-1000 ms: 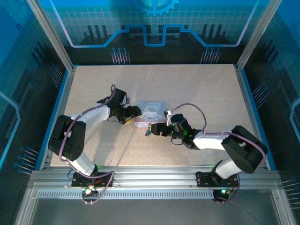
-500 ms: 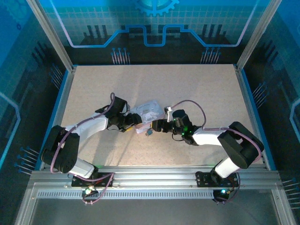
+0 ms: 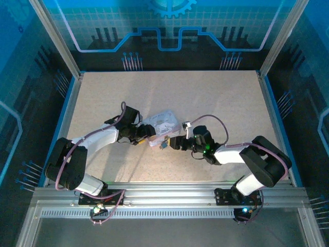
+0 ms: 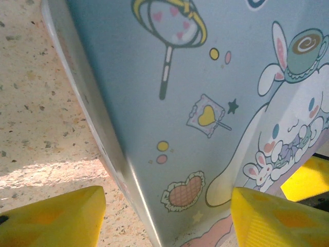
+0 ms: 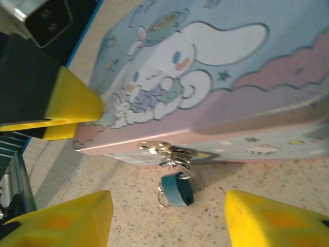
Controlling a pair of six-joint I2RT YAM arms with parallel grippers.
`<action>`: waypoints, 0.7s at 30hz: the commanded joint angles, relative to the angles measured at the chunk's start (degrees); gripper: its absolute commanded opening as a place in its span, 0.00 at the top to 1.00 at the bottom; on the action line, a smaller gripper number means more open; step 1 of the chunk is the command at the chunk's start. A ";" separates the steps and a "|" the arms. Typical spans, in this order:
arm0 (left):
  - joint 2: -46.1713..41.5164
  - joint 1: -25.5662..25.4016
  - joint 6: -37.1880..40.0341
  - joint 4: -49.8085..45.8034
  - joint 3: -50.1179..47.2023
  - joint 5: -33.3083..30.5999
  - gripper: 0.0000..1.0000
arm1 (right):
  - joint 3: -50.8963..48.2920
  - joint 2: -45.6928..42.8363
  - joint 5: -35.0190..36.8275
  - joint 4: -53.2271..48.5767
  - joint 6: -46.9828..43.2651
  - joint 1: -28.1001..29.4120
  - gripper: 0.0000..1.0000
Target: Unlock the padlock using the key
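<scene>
- On the speckled table (image 3: 216, 98), near its middle, both arms reach in from either side and meet at the tin.
- The tin (image 3: 162, 123), pastel blue and pink with cartoon print, lies skewed between the two grippers, its clasp side facing the right arm.
- The left gripper (image 3: 149, 132) straddles the tin's left end, with its yellow fingers (image 4: 51, 216) spread to either side of the lid. I cannot tell whether they press on the tin.
- The right gripper (image 3: 172, 142) sits low, just in front of the tin's clasp side, with its jaws released and wide and nothing between them.
- The padlock (image 5: 177, 189), teal-bodied, hangs by its shackle from the metal clasp (image 5: 160, 149) and rests on the table against the tin's front wall, ahead of the right fingers (image 5: 61, 221).
</scene>
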 commanded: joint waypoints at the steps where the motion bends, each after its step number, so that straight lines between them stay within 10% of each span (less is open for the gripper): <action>1: -0.87 -0.34 -1.30 -2.26 -1.44 -1.43 0.34 | 0.47 1.88 -2.05 4.67 -1.24 -0.05 0.42; 21: -2.00 -0.38 -1.90 -2.13 -2.25 -1.30 0.34 | 6.20 19.97 -6.37 19.15 2.38 0.81 0.55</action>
